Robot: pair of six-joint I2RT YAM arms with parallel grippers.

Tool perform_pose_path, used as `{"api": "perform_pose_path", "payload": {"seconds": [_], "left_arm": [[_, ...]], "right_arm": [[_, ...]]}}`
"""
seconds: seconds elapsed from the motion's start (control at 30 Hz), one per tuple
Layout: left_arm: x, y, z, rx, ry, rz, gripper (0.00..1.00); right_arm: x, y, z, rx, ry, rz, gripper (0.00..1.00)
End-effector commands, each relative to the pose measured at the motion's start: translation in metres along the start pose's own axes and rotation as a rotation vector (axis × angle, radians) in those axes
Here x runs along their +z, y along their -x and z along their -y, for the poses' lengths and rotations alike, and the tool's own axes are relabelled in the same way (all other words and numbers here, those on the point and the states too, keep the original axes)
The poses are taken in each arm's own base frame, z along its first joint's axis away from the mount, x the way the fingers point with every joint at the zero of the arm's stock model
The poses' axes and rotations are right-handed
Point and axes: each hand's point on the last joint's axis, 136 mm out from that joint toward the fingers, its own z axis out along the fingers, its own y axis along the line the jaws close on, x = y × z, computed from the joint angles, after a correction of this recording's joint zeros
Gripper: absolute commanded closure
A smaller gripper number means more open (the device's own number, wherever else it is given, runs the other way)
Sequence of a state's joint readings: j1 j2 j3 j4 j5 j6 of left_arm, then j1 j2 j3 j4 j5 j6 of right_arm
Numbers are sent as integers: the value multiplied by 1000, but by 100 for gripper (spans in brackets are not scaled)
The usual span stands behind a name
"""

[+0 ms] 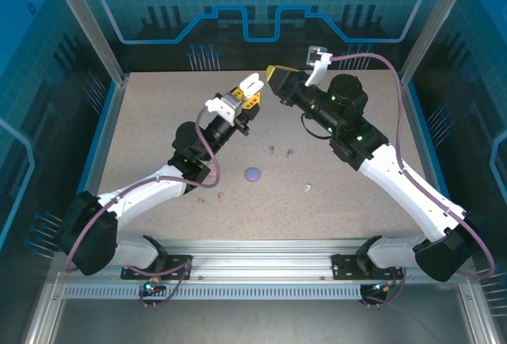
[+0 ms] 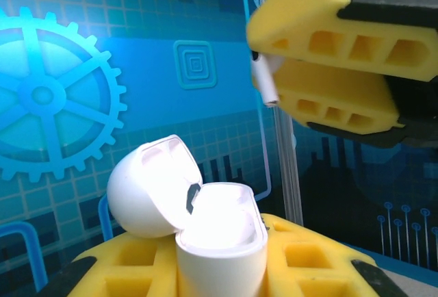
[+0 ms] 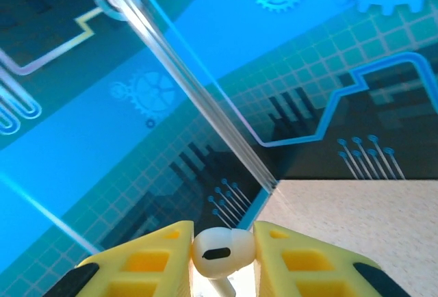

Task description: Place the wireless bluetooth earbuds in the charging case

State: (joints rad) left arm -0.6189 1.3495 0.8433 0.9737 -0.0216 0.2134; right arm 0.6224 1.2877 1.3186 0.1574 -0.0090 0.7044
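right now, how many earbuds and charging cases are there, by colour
white stemmed earbuds: 2, one pinched in the right gripper, one lying loose
tiny purple earbuds: 2
tiny pinkish earbuds: 2
open white clamshell charging case: 1, held in the left gripper
round purple case: 1
total: 8

Left arm (image 1: 150, 189), right arm (image 1: 404, 181): white shells, black joints.
Fingers (image 3: 144, 263): yellow, blocky, square hollows.
Cables (image 1: 396, 70): mauve, looping along both arms.

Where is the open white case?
In the left wrist view, the open white case sits in the left gripper, near the earbud in the right gripper.
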Motion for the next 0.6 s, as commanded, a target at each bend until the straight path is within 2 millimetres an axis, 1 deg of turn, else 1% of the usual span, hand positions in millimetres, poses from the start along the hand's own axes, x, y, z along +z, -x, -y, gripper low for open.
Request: {"api": "perform_pose_path", "payload": {"seconds": [0.0,0.17,0.37,0.57], "left_arm": [[6,26,5,8,-21,71,100],[8,27,9,1,-28,68,100],[8,31,9,-21,-24,76,100],[8,35,9,-32,-26,84,100]], "right_arm": [[-3,15,-38,-64,171,98,74],[-3,3,-51,-102,221,94,74],[-4,-10,-53,-129,224,94,74],[-4,-17,-54,-173,218,87,75]]}}
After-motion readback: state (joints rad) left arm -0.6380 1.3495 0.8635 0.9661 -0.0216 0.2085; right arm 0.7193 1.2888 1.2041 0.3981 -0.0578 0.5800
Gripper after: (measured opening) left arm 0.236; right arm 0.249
